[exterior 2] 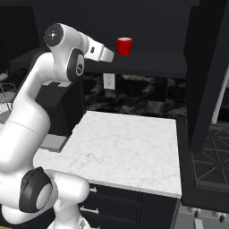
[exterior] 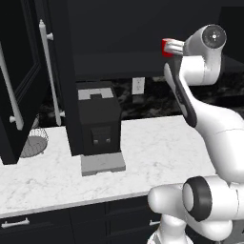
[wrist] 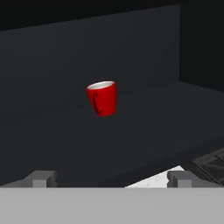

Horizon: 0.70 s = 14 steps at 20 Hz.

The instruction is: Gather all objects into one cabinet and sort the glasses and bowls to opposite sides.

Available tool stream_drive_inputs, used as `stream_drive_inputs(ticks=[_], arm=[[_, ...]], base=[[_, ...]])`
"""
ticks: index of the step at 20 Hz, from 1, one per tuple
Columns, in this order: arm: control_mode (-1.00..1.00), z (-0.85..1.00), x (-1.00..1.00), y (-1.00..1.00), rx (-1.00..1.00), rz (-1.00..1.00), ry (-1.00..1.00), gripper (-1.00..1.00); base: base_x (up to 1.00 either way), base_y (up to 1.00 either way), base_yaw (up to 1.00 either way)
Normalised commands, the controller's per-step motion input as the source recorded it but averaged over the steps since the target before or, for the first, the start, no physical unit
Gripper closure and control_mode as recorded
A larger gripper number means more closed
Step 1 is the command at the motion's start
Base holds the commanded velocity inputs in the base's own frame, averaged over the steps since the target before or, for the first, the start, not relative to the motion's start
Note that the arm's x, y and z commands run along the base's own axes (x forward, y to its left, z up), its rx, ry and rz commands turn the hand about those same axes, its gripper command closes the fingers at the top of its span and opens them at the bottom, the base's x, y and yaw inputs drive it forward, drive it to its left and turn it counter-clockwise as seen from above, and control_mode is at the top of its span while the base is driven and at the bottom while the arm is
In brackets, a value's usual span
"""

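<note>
Hand view puts the upright red mug (wrist: 102, 97) straight ahead of the empty, wide-spread gripper (wrist: 112, 178) and well apart from it, standing on the dark shelf (wrist: 144, 127), handle facing the fingers.

No readable text, label, brand, number or sign appears on anything here.
</note>
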Motion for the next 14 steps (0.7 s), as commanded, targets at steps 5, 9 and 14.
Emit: stream_drive_inputs(ticks=[5, 9, 14], arm=[[-1.00, 0.00, 0.24, 0.00, -0.03, 0.00, 0.00, -1.00], [-1.00, 0.00, 0.16, 0.00, -0.01, 0.00, 0.00, -1.00], [-1.00, 0.00, 0.23, 0.00, -0.03, 0.00, 0.04, -1.00]], base=[[0.00, 0.00, 0.00], [0.00, 0.00, 0.00], [0.00, 0.00, 0.00]])
